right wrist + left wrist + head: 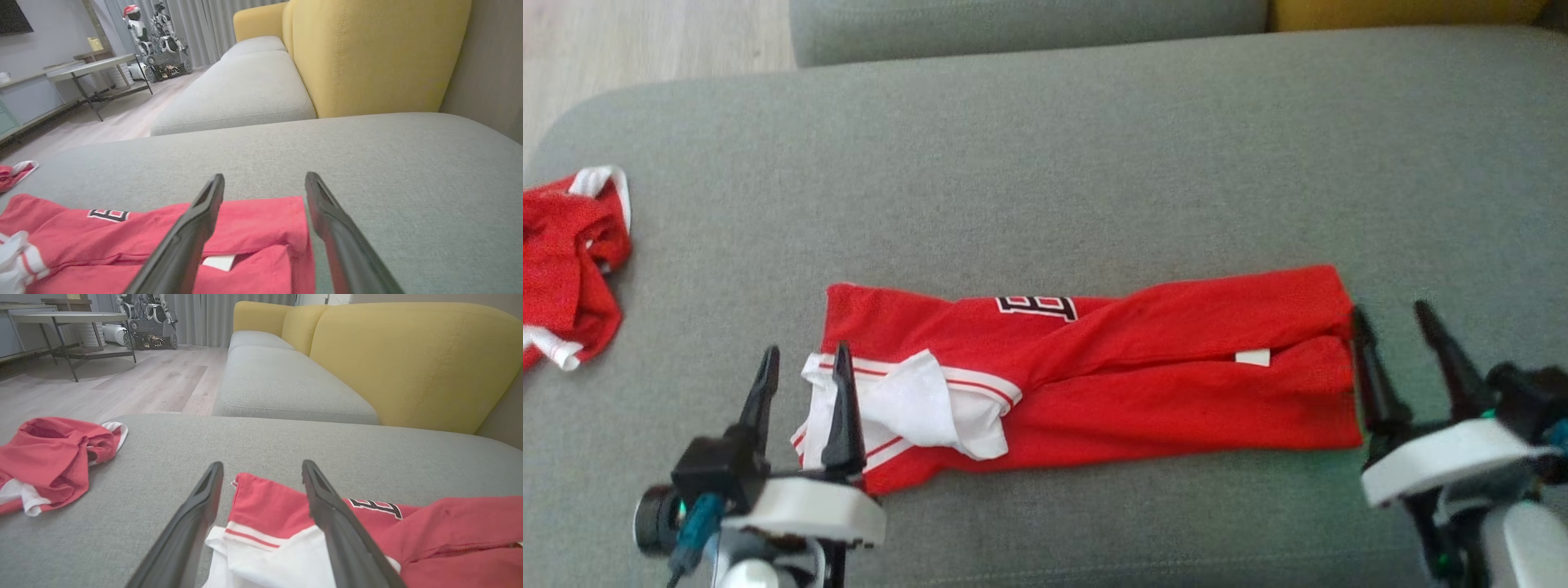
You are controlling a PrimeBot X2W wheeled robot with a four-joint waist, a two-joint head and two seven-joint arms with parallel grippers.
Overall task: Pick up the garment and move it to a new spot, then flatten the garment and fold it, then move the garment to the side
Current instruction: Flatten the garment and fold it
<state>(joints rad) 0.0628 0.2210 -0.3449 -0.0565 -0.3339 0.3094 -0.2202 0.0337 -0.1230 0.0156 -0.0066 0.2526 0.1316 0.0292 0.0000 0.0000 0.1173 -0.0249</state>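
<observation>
1. Two sets of fingers bracket the red jersey, which lies on the grey sofa cushion as a long folded strip. Its long axis runs from 9 o'clock to 3 o'clock in the head view.
2. The left fingers stand apart at the strip's 9 o'clock end. One is over the white flap, the other just past the edge, above bare cushion.
3. The right fingers stand apart at the 3 o'clock end. The inner one is just beside the cloth edge, the outer one over bare cushion. Neither pair holds anything.
4. Both pairs point toward 12 o'clock, across the strip's axis. Each arm is about equally near its own end, so a two-handed pinch of the ends looks like the natural next move.
5. A second red garment lies crumpled at far 9 o'clock, well apart from the strip. It likely limits room on that side.
6. Nothing stands between fingers and cloth, though the loose flap may slip out of a grip.
</observation>
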